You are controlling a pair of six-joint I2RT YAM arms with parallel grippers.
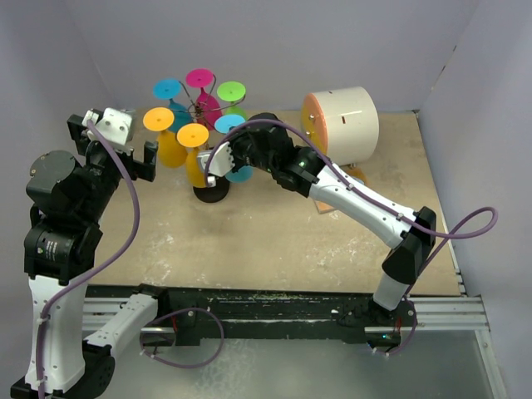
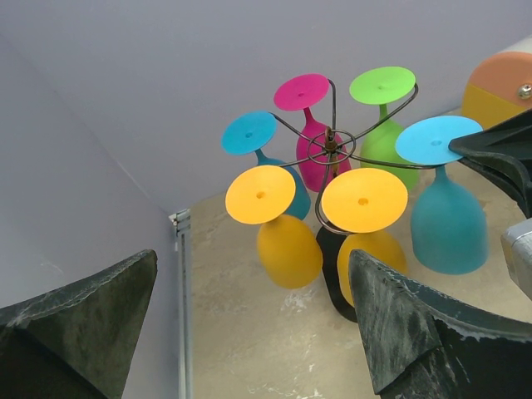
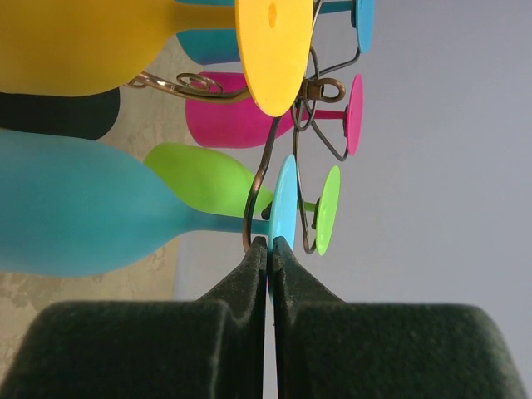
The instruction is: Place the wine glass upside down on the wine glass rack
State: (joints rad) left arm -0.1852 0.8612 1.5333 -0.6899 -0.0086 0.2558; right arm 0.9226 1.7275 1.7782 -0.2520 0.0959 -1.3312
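The wine glass rack (image 1: 211, 193) is a thin dark wire stand on a black base, left of the table's middle. Its wire hub (image 2: 330, 148) carries several coloured glasses hanging bowl down. A cyan wine glass (image 1: 229, 123) hangs on the rack's right side, with its stem inside a curled wire arm (image 3: 256, 195). My right gripper (image 3: 270, 243) is shut on the rim of that glass's round foot (image 3: 284, 199); its bowl (image 3: 75, 204) points away from the jaws. My left gripper (image 1: 127, 162) is open and holds nothing, left of the rack and apart from it.
Two orange glasses (image 2: 288, 249), a pink one (image 2: 302, 91), a green one (image 2: 381, 85) and another cyan one (image 2: 248, 132) fill the other arms. A white cylinder with an orange face (image 1: 341, 125) lies back right. Grey walls close in on three sides.
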